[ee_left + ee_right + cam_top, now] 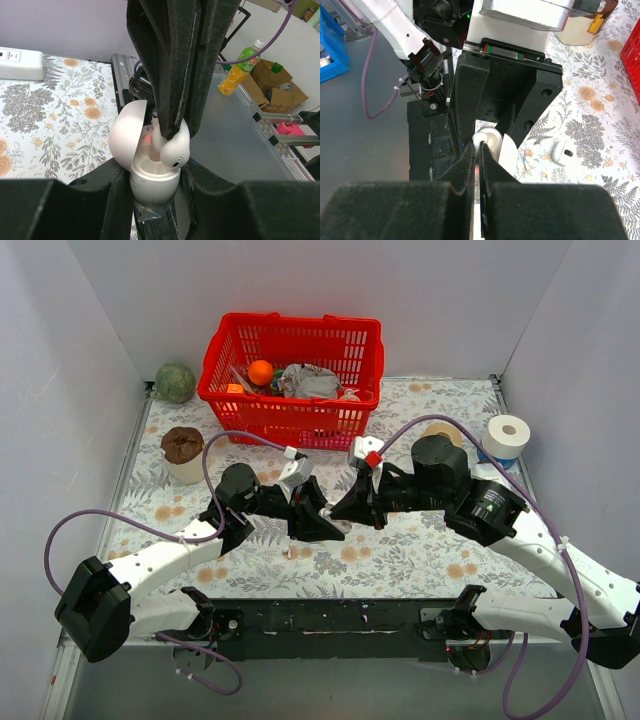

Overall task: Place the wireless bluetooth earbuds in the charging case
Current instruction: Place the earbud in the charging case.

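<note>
My left gripper point(155, 192) is shut on the body of a white charging case point(155, 182), held upright with its lid point(127, 135) swung open to the left. My right gripper point(479, 150) is shut on a tiny white earbud point(175, 150). The earbud's head rests at the right rim of the case opening, with its stem pinched between the fingertips point(172, 75). In the top view the two grippers, left point(318, 520) and right point(347, 508), meet tip to tip at the table's middle. Another small white earbud point(525, 161) lies on the cloth beside the case.
A white oval piece with a dark spot point(563, 153) lies on the floral cloth. A red basket point(290, 390) of items stands at the back, with a green ball point(175, 382) and a brown-topped cup point(183, 455) at its left and a paper roll point(505, 437) at the right.
</note>
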`<state>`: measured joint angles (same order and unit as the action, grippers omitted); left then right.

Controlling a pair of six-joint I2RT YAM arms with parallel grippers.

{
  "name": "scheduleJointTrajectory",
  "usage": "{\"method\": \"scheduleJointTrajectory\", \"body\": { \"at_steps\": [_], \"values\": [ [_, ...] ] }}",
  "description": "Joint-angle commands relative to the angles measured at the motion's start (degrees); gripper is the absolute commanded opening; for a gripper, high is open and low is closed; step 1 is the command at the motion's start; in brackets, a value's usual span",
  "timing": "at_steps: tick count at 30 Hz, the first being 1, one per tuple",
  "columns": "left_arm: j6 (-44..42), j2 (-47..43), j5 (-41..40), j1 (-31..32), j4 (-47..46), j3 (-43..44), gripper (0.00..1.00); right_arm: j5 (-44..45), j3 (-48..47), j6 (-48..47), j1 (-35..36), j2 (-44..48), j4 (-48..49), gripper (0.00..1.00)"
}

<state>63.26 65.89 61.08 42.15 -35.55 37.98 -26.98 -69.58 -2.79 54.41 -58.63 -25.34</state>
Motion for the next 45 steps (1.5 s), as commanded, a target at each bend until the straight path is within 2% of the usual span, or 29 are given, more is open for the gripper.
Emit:
{"method": "scheduleJointTrajectory", "body": {
  "at_steps": [1, 20, 22, 23, 26, 34, 36, 37, 40, 41, 43, 45],
  "values": [
    [-1.5, -2.5, -0.4, -0.1, 0.3, 1.8, 0.0, 0.8, -0.3, 0.2, 0.9, 0.0, 1.4, 0.01],
    [-2.4, -3.6, -2.5, -0.1, 0.8, 1.7, 0.0, 2.7, 0.9, 0.9, 1.3, 0.0, 0.6, 0.01],
    [-2.4, -3.4, -2.6, -0.1, 0.9, 1.7, 0.0, 3.2, 0.6, 1.3, 1.3, 0.1, 0.6, 0.11],
    [-2.4, -3.5, -2.8, -0.1, 0.9, 1.6, 0.0, 3.6, 0.5, 1.5, 1.3, 0.2, 0.6, 0.22],
    [-2.4, -3.6, -3.2, -0.1, 0.6, 1.2, 0.0, 4.4, 0.3, 2.0, 1.3, 0.4, 1.2, 0.36],
    [-2.8, -4.4, -4.5, -0.1, 1.4, 0.5, 0.0, 8.3, -3.9, 2.4, 1.3, 1.5, 1.8, 0.49],
    [-2.9, -4.5, -5.3, -0.1, 1.4, -0.3, 0.0, 12.0, -4.9, 2.4, 1.1, 3.7, 3.0, 0.5],
    [-3.0, -4.7, -5.5, -0.1, 1.4, -0.4, 0.0, 17.0, -4.5, 3.8, 1.2, 4.7, 4.7, 0.5],
    [-2.3, -5.4, -6.4, -0.1, 0.1, -1.8, 0.0, 26.3, -2.3, 4.7, 1.1, 6.8, 5.0, 0.38],
    [-2.3, -5.7, -6.6, -0.1, -0.2, -2.0, 0.0, 28.4, -2.1, 5.2, 1.1, 6.1, 4.0, 0.2],
    [-2.6, -6.2, -7.4, -0.1, -0.5, -2.6, 0.0, 30.3, -2.3, 6.0, 1.0, 4.7, 1.9, 0.02],
    [-3.3, -7.2, -8.1, -0.1, -0.2, -2.8, 0.0, 30.1, -0.7, 6.7, 1.0, 3.4, 1.5, 0.01]
  ]
}}
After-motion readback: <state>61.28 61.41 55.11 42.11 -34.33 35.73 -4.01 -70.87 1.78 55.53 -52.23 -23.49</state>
